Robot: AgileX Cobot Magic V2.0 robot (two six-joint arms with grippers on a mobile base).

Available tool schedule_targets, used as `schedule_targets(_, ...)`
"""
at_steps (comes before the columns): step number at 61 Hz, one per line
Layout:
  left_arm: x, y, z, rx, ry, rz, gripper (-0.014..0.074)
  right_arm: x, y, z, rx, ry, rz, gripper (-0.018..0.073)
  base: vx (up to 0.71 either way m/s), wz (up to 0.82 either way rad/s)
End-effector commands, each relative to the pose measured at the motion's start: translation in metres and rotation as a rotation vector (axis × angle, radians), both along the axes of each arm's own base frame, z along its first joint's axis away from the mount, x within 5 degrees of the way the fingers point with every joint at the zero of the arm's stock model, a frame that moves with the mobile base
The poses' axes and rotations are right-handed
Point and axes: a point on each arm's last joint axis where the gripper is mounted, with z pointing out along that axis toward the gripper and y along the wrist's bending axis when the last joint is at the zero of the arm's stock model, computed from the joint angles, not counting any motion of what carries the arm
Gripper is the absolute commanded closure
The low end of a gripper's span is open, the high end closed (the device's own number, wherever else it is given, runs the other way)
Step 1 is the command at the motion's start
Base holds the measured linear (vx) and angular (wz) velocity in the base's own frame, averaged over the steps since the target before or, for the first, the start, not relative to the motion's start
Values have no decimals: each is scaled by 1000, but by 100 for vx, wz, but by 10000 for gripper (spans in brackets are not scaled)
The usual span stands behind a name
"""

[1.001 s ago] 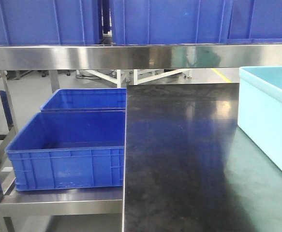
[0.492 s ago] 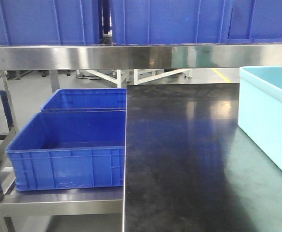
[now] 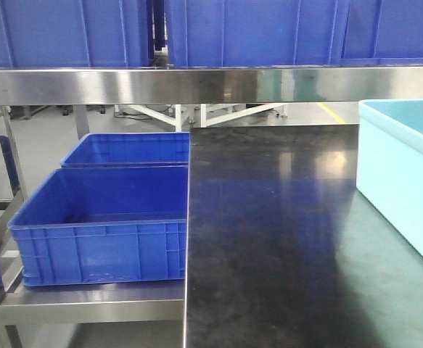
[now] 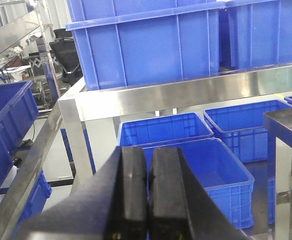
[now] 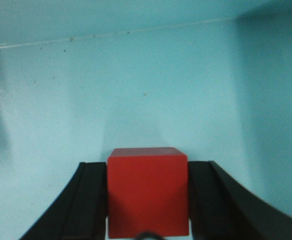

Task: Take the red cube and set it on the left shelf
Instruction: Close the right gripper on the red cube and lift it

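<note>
Right gripper (image 5: 147,172) fingers (image 5: 92,200) clamp the red cube (image 5: 148,192) between them, one flat face square-on, no side longer; left gripper (image 4: 148,167) fingers pressed together, left shelf (image 4: 186,92) beyond them.

The left shelf (image 3: 196,85) rail crosses above open blue crates (image 3: 99,217).

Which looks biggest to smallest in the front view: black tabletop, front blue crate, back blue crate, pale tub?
1. black tabletop
2. front blue crate
3. pale tub, though the frame cuts it off, so unsure
4. back blue crate, farther away and partly hidden
</note>
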Motion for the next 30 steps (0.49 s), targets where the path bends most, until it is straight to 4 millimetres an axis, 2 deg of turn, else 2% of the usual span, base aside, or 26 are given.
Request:
schedule_targets(1, 1, 0, 0, -13, -56, 5, 491, 2, -1, 30, -32, -142, 15, 439, 0, 0)
schedule_targets(6, 1, 0, 0, -13, -56, 5, 491, -3, 0, 43, -39, -202, 16, 512, 0, 0)
schedule_targets(19, 1, 0, 0, -13, -56, 5, 491, -27, 4, 95, -71, -458, 22, 501, 0, 0)
schedule_targets(30, 1, 0, 0, -13, -56, 5, 491, -54, 21, 130, -74, -631, 83, 501, 0, 0)
